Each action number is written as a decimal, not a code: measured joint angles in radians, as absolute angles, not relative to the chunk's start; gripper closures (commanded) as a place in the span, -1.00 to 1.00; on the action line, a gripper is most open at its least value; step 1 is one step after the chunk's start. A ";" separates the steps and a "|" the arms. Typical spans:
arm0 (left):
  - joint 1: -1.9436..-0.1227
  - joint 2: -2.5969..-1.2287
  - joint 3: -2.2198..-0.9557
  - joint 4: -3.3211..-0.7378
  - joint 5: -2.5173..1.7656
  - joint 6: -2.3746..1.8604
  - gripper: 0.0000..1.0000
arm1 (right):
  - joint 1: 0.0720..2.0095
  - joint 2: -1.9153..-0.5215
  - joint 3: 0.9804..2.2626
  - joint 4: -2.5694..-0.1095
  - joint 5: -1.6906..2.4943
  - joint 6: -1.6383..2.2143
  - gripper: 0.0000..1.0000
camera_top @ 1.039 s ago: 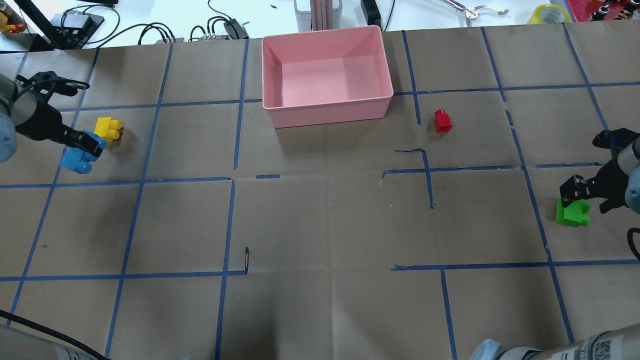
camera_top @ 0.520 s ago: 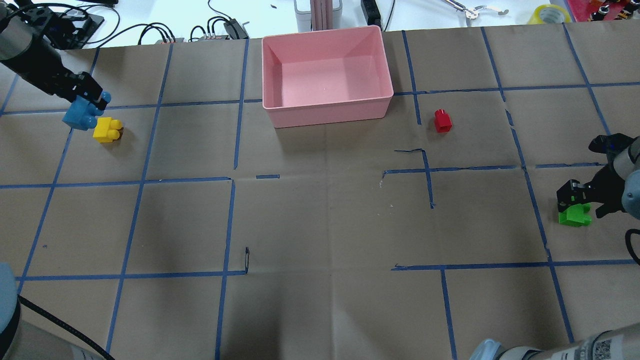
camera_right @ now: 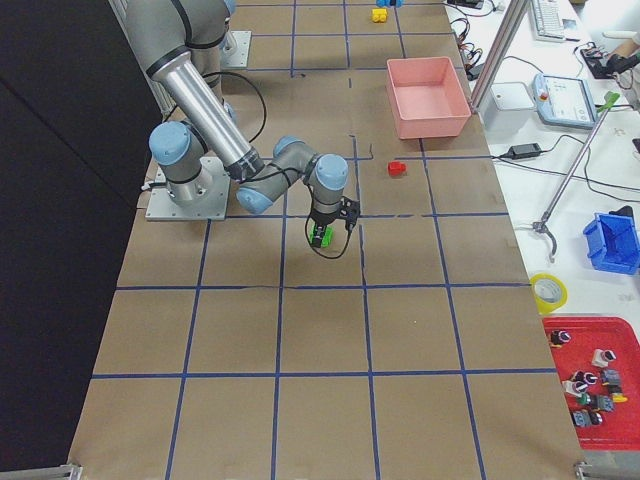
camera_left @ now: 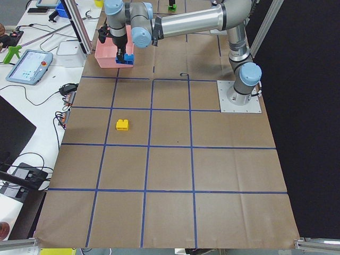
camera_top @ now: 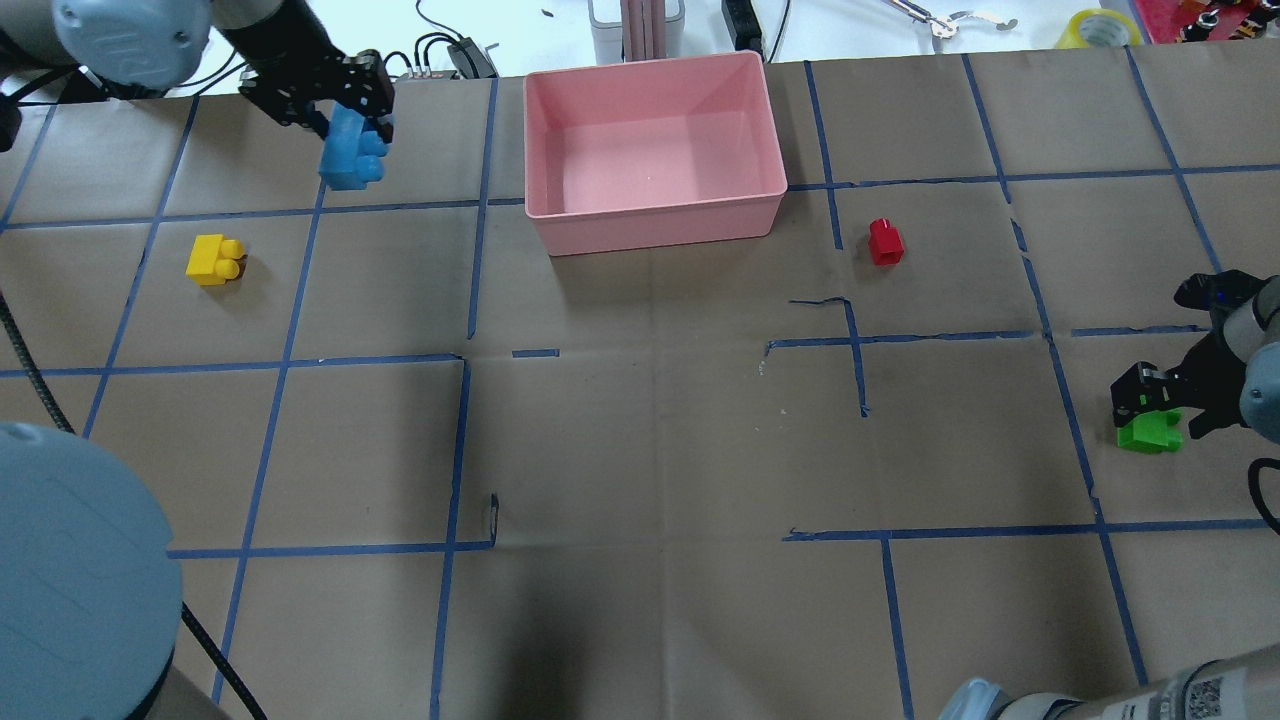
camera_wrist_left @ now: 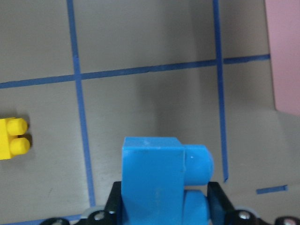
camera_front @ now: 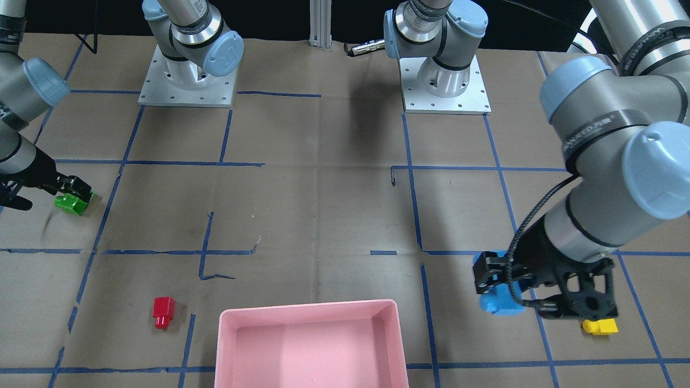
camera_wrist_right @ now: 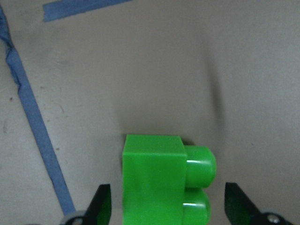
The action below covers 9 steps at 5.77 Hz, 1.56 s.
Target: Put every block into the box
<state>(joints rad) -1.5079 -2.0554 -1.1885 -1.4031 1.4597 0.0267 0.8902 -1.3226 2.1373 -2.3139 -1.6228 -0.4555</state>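
Observation:
My left gripper (camera_top: 352, 120) is shut on the blue brick (camera_top: 352, 158) and holds it in the air left of the pink box (camera_top: 655, 218). The blue brick also shows in the left wrist view (camera_wrist_left: 154, 183), with the box's edge (camera_wrist_left: 286, 56) at the right. The yellow brick (camera_top: 213, 260) lies on the table at the left. The red brick (camera_top: 884, 241) lies right of the box. My right gripper (camera_top: 1152, 403) is open, low over the green brick (camera_top: 1150, 433), and its fingers stand apart on both sides of the brick (camera_wrist_right: 159, 178). The box is empty.
Brown paper with a grid of blue tape covers the table. Cables and power bricks (camera_top: 450, 55) and a yellow tape roll (camera_top: 1098, 28) lie beyond the far edge. The two arm bases (camera_front: 186, 81) stand at the robot's side.
My left gripper has lifted the blue brick from beside the yellow brick and carried it away and to the right, toward the box. My right gripper has settled slightly lower around the green brick.

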 measured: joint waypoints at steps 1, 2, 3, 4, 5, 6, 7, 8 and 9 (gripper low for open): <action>-1.582 -2.125 -1.094 -1.412 1.450 -0.100 0.73 | 0.890 -1.322 2.138 -2.312 -1.623 -0.455 -0.05; -1.645 -2.204 -1.000 -1.414 1.447 -0.199 0.73 | 0.891 -1.322 2.138 -2.310 -1.623 -0.453 0.12; -1.693 -2.275 -0.933 -1.409 1.450 -0.265 0.73 | 0.891 -1.323 2.136 -2.308 -1.621 -0.449 0.35; -1.726 -2.326 -0.909 -1.390 1.456 -0.299 0.73 | 0.891 -1.328 2.129 -2.304 -1.619 -0.445 0.53; -1.754 -2.367 -0.905 -1.365 1.462 -0.324 0.53 | 0.893 -1.338 2.093 -2.260 -1.615 -0.443 0.72; -1.772 -2.393 -0.908 -1.347 1.465 -0.346 -0.77 | 0.899 -1.350 2.010 -2.149 -1.605 -0.445 0.80; -1.780 -2.405 -0.916 -1.332 1.467 -0.364 -0.97 | 0.930 -1.361 1.906 -2.042 -1.569 -0.449 0.82; -1.781 -2.403 -0.921 -1.326 1.466 -0.376 -0.98 | 1.004 -1.363 1.801 -1.995 -1.511 -0.450 0.82; -1.777 -2.389 -0.916 -1.327 1.464 -0.378 -0.98 | 1.105 -1.351 1.701 -1.983 -1.430 -0.444 0.83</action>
